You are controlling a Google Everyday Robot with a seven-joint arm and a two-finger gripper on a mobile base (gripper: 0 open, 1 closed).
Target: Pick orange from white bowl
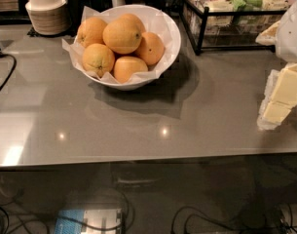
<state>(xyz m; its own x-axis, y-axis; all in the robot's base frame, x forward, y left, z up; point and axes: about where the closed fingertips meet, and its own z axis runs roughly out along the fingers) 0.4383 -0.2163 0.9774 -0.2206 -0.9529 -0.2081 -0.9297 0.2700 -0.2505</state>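
Note:
The white bowl point(168, 38), wide and glossy and lined with crinkled white paper, stands at the back middle of the grey counter. It holds several oranges. The orange point(121, 35), the largest and palest, lies on top of the pile with a small dark stem dot on its right side. My gripper point(280, 97), white with pale yellow pads, comes in from the right edge of the view. It hangs over the counter well to the right of the bowl and a little nearer than it, touching nothing.
A stack of small off-white bowls point(46, 11) stands at the back left. A black wire rack point(226, 21) with packets stands right of the bowl. A black cable point(4, 77) lies at the left edge. The counter's front edge point(138, 161) runs across the view.

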